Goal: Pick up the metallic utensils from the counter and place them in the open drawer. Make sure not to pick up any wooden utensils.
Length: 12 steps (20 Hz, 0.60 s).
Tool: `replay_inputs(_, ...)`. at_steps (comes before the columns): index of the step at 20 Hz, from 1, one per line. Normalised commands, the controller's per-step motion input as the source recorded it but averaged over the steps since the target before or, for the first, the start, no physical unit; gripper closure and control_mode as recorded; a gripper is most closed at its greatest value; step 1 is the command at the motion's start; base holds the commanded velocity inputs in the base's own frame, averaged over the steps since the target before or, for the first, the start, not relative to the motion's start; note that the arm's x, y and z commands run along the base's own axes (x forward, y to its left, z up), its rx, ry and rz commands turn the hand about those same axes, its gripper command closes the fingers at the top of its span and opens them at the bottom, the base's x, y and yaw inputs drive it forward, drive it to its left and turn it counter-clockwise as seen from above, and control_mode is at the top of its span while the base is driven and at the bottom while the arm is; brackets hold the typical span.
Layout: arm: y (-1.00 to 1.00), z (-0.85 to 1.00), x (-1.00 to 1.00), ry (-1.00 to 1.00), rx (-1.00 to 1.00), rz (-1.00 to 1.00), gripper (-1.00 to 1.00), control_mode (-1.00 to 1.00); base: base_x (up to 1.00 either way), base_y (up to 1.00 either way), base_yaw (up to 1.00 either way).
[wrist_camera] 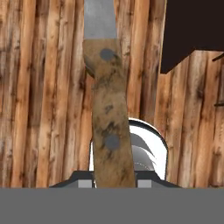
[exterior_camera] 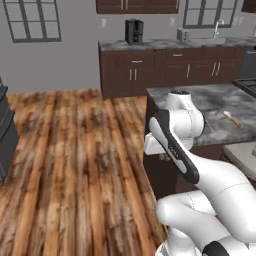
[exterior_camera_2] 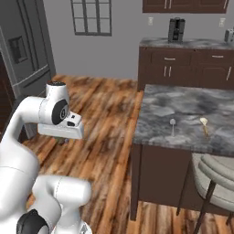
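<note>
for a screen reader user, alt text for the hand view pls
A knife with a brown riveted handle and grey blade rises from the claw, held over a wooden plank floor. A dark cabinet corner fills the upper right.

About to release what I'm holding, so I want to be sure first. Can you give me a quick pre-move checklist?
1. Grip: gripper shut on the riveted-handle utensil: ok.
2. Held item is metallic: brown handle, grey blade: cannot tell.
3. Open drawer under the hand: floor planks lie below, with a dark cabinet corner off to one side: not ok.
4. Silver spoon put away: it lies on the counter: not ok.
5. Wooden utensil left alone on the counter, apart from the spoon: ok.
</note>
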Motion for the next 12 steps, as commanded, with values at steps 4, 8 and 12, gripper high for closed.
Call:
replay_inputs(4,0.00,0.00,0.00,0.00,0.00,0.00,1.00,1.00,0.95,0.78,0.00)
replay_inputs(8,0.00,0.00,0.00,0.00,0.00,0.00,1.00,1.00,1.00,0.77,-0.04)
replay_inputs(12,0.00,0.00,0.00,0.00,0.00,0.00,1.00,1.00,1.00,0.58,-0.14)
